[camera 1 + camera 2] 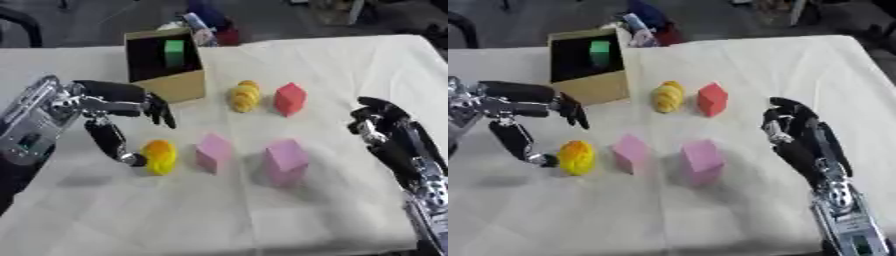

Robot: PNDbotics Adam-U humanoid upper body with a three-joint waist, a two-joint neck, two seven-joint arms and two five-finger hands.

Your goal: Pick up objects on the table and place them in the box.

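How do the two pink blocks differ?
The left pink block looks smaller than the right pink block. The left one sits next to the yellow-orange object by the left hand; the right one lies nearer the right hand. The left one stands slightly farther back on the white tablecloth than the right one. Both are pink, boxy, untouched and outside the cardboard box.

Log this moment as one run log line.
left hand: open beside yellow-orange object | right hand: idle | box: holds green block
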